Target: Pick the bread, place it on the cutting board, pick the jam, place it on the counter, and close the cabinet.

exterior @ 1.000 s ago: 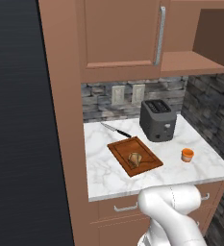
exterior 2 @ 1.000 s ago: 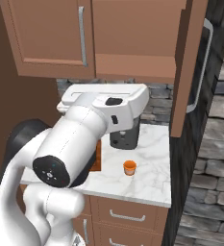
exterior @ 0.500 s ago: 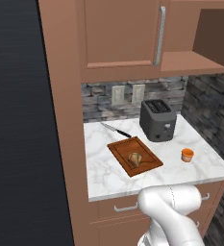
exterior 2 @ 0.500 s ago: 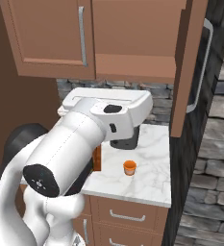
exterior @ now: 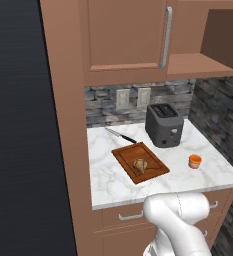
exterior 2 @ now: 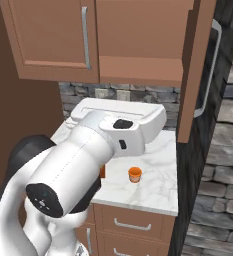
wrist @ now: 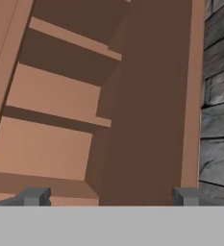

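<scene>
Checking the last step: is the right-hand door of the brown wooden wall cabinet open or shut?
Open. The brown wooden wall cabinet's right door stands edge-on, swung outward, and the hand view looks onto bare shelves inside.

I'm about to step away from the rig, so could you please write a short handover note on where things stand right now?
Gripper: open, holding nothing, facing the open cabinet's shelves.
Bread: lying on the cutting board, done.
Jam: standing on the counter to the right of the board, in front of the toaster, done.
Cabinet: its right door stands swung open; the left door is shut.
Left to do: push the open door closed.
</scene>
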### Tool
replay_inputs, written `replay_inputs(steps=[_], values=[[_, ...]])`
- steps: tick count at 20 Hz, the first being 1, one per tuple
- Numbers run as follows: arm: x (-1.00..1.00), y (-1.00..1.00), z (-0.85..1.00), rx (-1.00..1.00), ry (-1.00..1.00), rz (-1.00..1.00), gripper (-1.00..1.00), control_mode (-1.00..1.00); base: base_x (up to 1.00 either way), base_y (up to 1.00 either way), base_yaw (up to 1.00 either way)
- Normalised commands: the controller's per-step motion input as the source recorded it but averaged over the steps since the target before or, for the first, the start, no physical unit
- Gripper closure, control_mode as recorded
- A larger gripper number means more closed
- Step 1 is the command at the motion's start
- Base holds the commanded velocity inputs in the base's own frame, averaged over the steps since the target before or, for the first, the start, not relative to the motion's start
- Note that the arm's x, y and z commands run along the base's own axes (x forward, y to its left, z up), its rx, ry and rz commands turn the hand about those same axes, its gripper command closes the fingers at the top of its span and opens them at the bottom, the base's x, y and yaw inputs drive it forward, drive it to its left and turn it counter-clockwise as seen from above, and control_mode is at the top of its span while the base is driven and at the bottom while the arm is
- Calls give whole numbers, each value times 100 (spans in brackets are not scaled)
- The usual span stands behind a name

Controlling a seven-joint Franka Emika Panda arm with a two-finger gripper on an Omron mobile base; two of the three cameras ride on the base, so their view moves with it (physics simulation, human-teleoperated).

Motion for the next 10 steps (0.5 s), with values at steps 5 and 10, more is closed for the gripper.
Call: replay_inputs(steps=[5, 10], values=[[-10, -15, -11, 0, 0, -3, -100, -100, 0, 0, 0], [-5, -7, -8, 0, 0, -2, -100, -100, 0, 0, 0]])
